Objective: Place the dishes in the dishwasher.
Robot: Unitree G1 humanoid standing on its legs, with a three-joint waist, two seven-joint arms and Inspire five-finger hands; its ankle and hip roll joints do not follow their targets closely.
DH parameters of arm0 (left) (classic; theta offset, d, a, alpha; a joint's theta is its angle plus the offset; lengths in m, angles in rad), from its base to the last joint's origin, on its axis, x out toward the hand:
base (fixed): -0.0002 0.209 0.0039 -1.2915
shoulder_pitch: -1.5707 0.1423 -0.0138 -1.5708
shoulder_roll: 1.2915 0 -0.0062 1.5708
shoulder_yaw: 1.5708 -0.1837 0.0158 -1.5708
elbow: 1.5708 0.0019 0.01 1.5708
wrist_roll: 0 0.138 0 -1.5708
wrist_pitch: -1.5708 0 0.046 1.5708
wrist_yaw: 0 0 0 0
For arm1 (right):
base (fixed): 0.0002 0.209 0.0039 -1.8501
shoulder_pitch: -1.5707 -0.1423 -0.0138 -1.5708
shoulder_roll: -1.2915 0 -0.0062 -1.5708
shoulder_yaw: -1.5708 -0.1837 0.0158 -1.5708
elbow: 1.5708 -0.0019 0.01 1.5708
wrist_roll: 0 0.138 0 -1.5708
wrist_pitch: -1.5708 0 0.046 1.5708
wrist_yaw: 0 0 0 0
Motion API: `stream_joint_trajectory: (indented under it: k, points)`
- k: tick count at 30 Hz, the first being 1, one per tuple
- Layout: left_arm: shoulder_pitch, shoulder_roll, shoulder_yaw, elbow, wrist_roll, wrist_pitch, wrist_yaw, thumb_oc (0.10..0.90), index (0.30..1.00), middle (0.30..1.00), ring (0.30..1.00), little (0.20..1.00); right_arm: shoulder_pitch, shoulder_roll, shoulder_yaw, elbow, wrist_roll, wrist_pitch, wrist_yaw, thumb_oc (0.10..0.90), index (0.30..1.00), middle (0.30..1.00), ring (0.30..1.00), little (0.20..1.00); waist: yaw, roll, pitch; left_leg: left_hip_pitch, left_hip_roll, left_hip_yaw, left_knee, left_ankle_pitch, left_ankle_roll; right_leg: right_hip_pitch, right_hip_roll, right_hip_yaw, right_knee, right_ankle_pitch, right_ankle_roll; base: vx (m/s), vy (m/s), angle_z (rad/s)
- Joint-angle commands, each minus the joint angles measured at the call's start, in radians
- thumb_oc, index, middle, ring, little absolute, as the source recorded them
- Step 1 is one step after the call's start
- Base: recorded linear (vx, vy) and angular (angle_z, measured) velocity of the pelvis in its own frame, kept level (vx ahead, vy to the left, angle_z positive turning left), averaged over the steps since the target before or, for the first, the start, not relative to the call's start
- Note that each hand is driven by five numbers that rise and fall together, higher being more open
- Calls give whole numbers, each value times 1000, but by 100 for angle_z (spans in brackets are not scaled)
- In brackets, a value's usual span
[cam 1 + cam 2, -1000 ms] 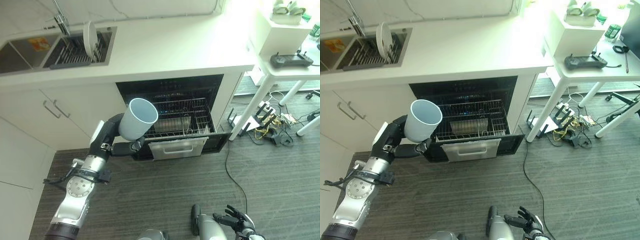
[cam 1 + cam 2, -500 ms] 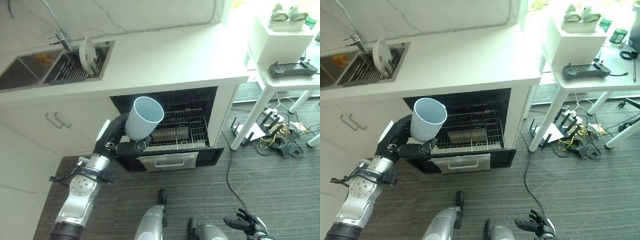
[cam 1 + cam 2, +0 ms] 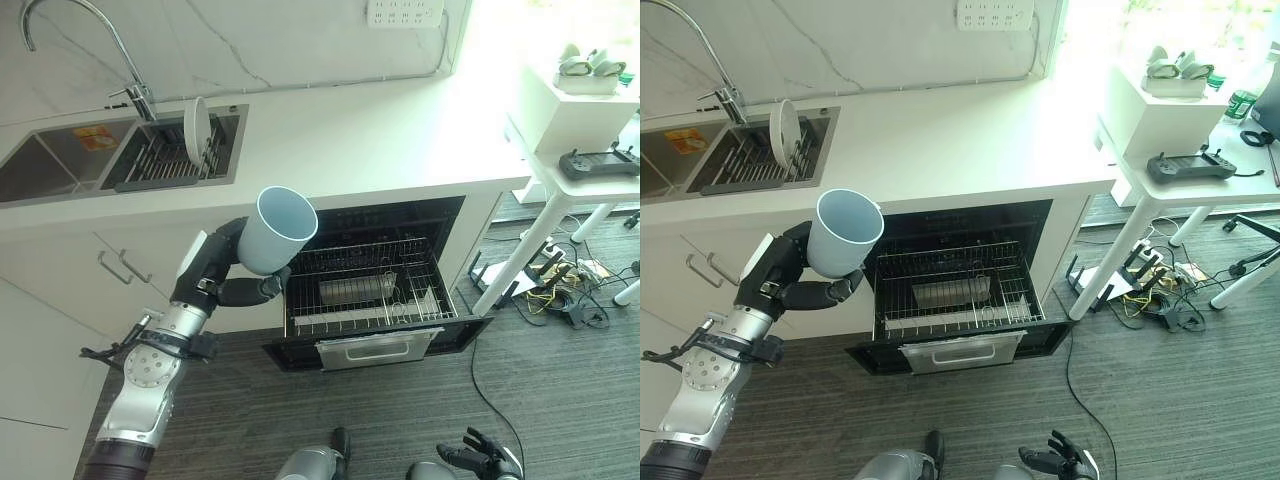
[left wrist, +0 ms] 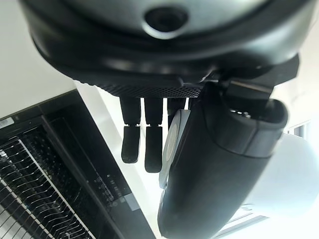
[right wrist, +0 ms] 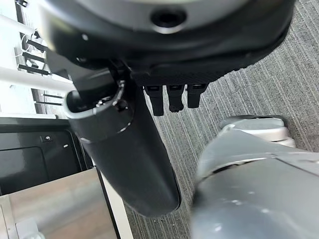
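Note:
My left hand [image 3: 214, 272] is shut on a pale blue cup [image 3: 276, 229], thumb [image 4: 224, 164] across its side, mouth tilted up. It hangs just left of the open dishwasher, above the front left corner of the pulled-out wire rack [image 3: 365, 291]. The rack holds a small metal basket and nothing else that I can make out. A white plate [image 3: 196, 129] stands upright in the sink's drying rack [image 3: 750, 160]. My right hand [image 3: 1055, 462] hangs low over the carpet, fingers [image 5: 172, 99] relaxed and holding nothing.
The dishwasher door [image 3: 375, 350] lies folded down over the carpet. White cabinets [image 3: 60, 290] stand to the left. A white side table [image 3: 585, 165] with a controller stands to the right, with a tangle of cables [image 3: 555, 290] on the floor beneath it.
The camera has moved: more of the counter and wall shows now. The cup stays in my left hand beside the dishwasher opening. My right hand stays low.

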Motion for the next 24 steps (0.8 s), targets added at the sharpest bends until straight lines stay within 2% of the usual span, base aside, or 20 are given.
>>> stream_joint_trajectory:
  k: [1, 3, 6, 8, 9, 12, 14, 15, 16, 17, 18, 22, 24]
  points:
    - [-104, 10, 42, -87, 40, -148, 70, 400, 300, 300, 300, 300, -16, -53, 5, 10, -4, -59, 21, 800, 900, 900, 900, 900, -35, -10, 17, 8, 40, -88, 72, -198, -55, 16, 47, 11, -115, 95, 28, 49, -329, 39]
    - [-102, 16, 33, -107, 104, -144, 114, 400, 300, 300, 300, 300, -17, -54, 16, 13, -10, -73, 49, 800, 900, 900, 900, 900, -27, -28, -4, 5, 75, -51, 72, -203, -67, 10, 36, -14, -115, 83, 35, 83, -287, 38]
    - [-85, 18, 41, -158, 88, -102, 116, 400, 300, 300, 300, 300, -14, -52, 32, -30, -16, -60, 41, 800, 900, 900, 900, 900, -20, -35, -22, 1, 123, -8, 72, -201, -90, 15, 27, -50, -115, 56, 31, 64, -168, 39]
    - [-77, 11, 37, -178, 20, -85, 84, 400, 300, 300, 300, 300, -2, -56, 32, -50, 5, -57, 40, 800, 900, 900, 900, 900, -25, -36, -33, 0, 146, 5, 72, -200, -106, 21, 36, -52, -115, 36, 23, 84, -126, 8]
    - [-64, -7, 39, -195, -35, -89, 43, 400, 300, 300, 300, 300, 13, -64, 11, -60, 33, -76, 44, 800, 900, 900, 900, 900, -29, -34, -39, 6, 167, 16, 72, -198, -121, 30, 43, -60, -115, 21, 16, 104, -103, -32]
    - [-51, -28, 38, -208, -130, -55, 7, 400, 300, 300, 300, 300, 30, -68, -24, -82, 158, -100, 55, 800, 900, 900, 900, 900, -37, -29, -47, 11, 201, 45, 72, -193, -136, 30, 37, -79, -115, 14, 15, 79, -60, -29]
    - [-51, -41, 32, -196, -196, -35, -3, 400, 300, 300, 300, 300, 40, -70, -52, -125, 178, -119, 55, 800, 900, 900, 900, 900, -49, -29, -54, 14, 207, 52, 72, -199, -141, 27, 38, -76, -115, 15, 17, 51, -45, -20]
    - [-54, -56, 25, -175, -225, -44, 11, 400, 300, 300, 300, 300, 52, -68, -64, -178, 176, -135, 46, 800, 900, 900, 900, 900, -63, -33, -58, 20, 209, 57, 72, -203, -141, 26, 37, -73, -115, 17, 17, 72, -56, -31]
    - [-53, -94, 19, -140, -281, -95, 51, 400, 300, 300, 300, 300, 79, -65, -65, -284, 156, -178, 27, 800, 900, 900, 900, 900, -88, -40, -64, 34, 214, 67, 72, -210, -139, 24, 37, -61, -115, 17, 15, 64, -41, -33]
    - [-51, -101, 19, -132, -287, -107, 60, 400, 300, 300, 300, 300, 84, -66, -67, -306, 155, -187, 23, 800, 900, 900, 900, 900, -94, -42, -65, 37, 214, 69, 72, -212, -138, 23, 38, -55, -115, 16, 14, 95, -27, -49]
    - [-49, -129, 12, -96, -290, -141, 82, 400, 300, 300, 300, 300, 101, -71, -83, -386, 165, -209, 7, 800, 900, 900, 900, 900, -116, -49, -71, 56, 212, 74, 72, -223, -136, 23, 45, -28, -115, 16, 14, 88, -12, -40]
    - [-48, -170, -9, -60, -258, -184, 153, 400, 300, 300, 300, 300, 128, -74, -107, -539, 165, -241, -36, 800, 900, 900, 900, 900, -148, -61, -77, 84, 209, 84, 72, -237, -128, 24, 54, 11, -115, 21, 16, 54, -6, -31]
    - [-41, -195, -15, -49, -233, -231, 239, 400, 300, 300, 300, 300, 154, -64, -134, -670, 239, -256, 14, 800, 900, 900, 900, 900, -166, -69, -81, 102, 211, 99, 72, -246, -123, 23, 56, 30, -115, 24, 18, 14, -5, -29]
